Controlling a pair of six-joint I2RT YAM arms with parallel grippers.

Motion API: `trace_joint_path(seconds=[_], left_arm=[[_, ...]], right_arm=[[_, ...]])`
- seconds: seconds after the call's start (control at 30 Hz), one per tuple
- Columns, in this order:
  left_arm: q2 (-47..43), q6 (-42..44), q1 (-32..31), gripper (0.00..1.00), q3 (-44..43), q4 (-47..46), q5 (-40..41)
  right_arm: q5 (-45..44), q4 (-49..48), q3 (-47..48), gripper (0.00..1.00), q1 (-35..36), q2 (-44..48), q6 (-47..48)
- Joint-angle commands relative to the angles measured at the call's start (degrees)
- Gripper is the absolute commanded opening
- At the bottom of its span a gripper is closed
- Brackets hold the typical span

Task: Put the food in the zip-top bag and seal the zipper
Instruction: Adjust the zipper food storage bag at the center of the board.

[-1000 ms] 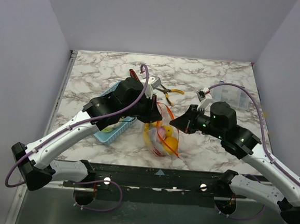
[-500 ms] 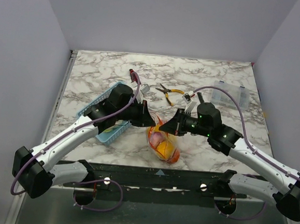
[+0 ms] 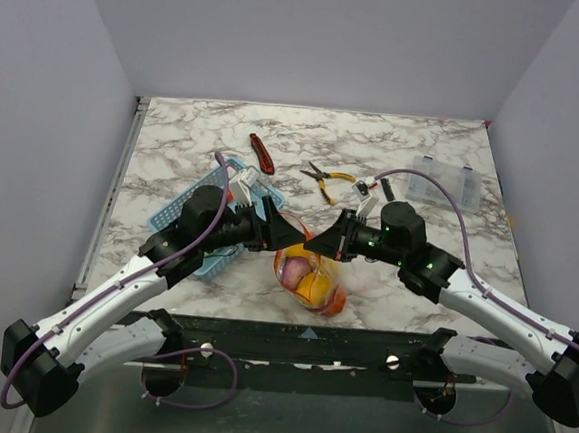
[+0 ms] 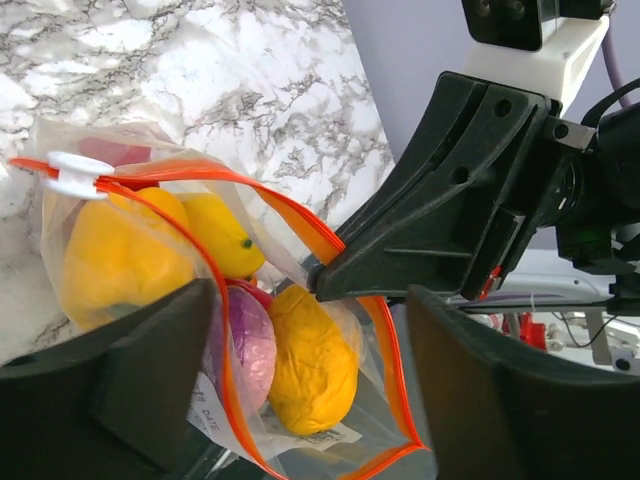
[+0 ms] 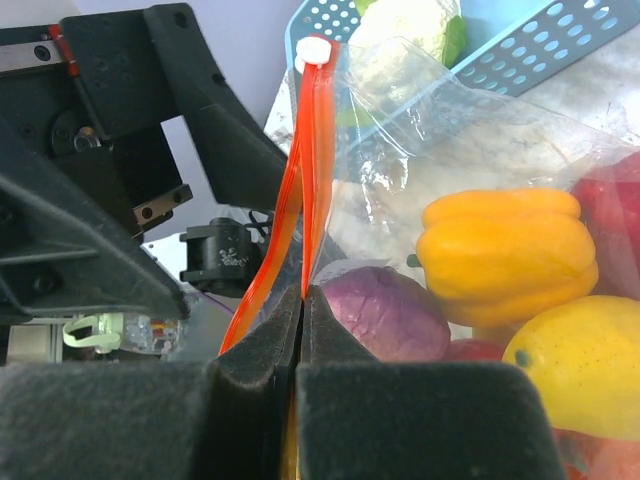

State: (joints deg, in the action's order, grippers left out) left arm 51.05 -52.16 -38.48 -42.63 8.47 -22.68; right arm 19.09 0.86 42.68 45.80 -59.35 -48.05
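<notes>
Presently the right gripper [image 5: 300, 300] is clamping the zipper [image 5: 310, 150], the left gripper [image 4: 310, 330] seemingly gaping; pressing evenly toward the upper-frame slider [image 5: 313, 50] is looking wisest.

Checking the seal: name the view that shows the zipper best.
Left wrist: the zipper gapes open, slider at one end. Right wrist shows it edge-on, pinched in the right gripper; top external barely shows it.

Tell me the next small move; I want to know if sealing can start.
Probably bring the open left gripper onto the white slider at the far end of the zipper: the right gripper pinches the zipper, the food sits inside the zip-top bag, and its mouth gapes.
</notes>
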Motion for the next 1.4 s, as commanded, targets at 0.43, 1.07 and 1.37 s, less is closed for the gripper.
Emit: trace_joint_path(seconds=[0.43, 1.07, 1.37], left_arm=[[10.7, -5.8, -1.3, 0.67, -11.1, 10.4, 12.9], [23.0, 40.0, -2.1, 0.00, -37.7, 36.8, -0.3], [27.3, 51.1, -2.2, 0.00, -44.8, 47.1, -11.6]], right_arm=[[3.0, -2.1, 1.1, 0.00, 1.0, -2.8, 3.3], [-5.9, 13.8, 11.0, 0.60, 1.5, 2.0, 20.9], [-6.8, 13.0, 14.0, 0.72, -0.1, 2.8, 34.0]])
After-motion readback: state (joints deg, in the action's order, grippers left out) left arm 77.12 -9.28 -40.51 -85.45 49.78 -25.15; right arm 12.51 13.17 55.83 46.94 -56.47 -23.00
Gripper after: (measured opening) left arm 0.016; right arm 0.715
